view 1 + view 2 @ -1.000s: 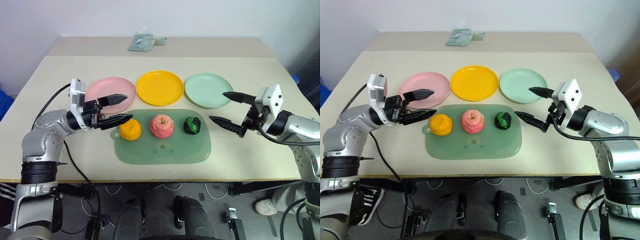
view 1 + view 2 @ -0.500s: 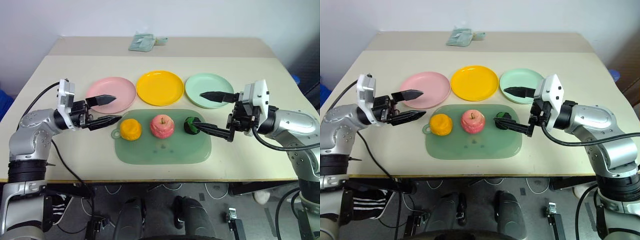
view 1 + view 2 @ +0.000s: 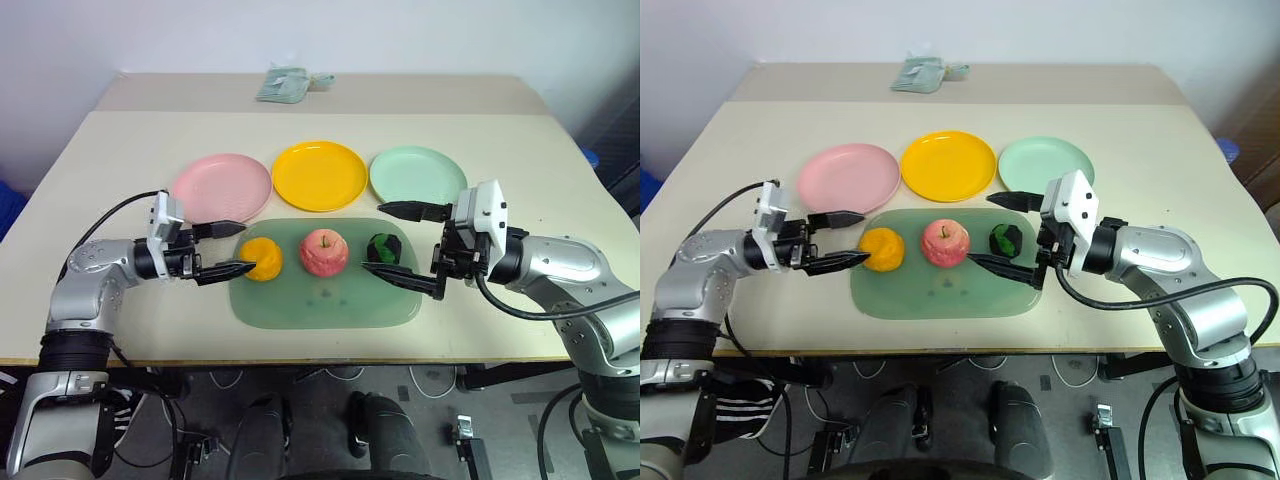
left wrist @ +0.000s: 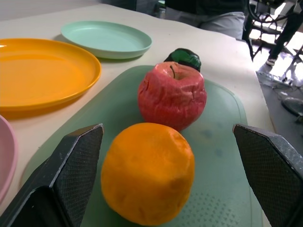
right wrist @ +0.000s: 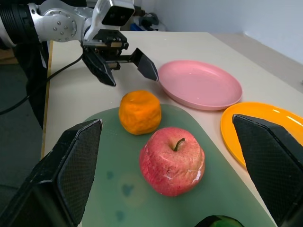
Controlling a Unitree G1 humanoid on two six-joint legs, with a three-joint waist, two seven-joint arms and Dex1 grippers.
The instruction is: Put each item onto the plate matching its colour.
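Nearest on the tabletop (image 3: 100,160) lies a translucent green mat (image 3: 330,300) with three toy foods standing in a row along its far half. The orange fruit (image 3: 262,258) is at the left end, the red apple (image 3: 324,252) in the middle, and the dark green lump (image 3: 383,248) at the right end. None of them is on a plate.

The left gripper (image 3: 229,249) reaches in level from the left, its fingers (image 3: 225,268) spread apart and holding nothing. The tips stand just left of the orange fruit, one on its near side and one on its far side; whether they touch it cannot be told. In the left wrist view the orange fruit (image 4: 147,172) sits between the two fingers with the apple (image 4: 172,94) just behind it.

The right gripper (image 3: 397,243) comes in from the right, fingers (image 3: 405,279) wide apart and empty. They bracket the dark green lump, one finger lying near it over the mat, the other beyond it.

Farther back three round plates stand in a row, just past the mat: the pink plate (image 3: 222,186) at left, the yellow plate (image 3: 320,175) in the middle, the mint green plate (image 3: 418,176) at right. All three are empty.

At the far edge lies a small pale green packet (image 3: 285,84).
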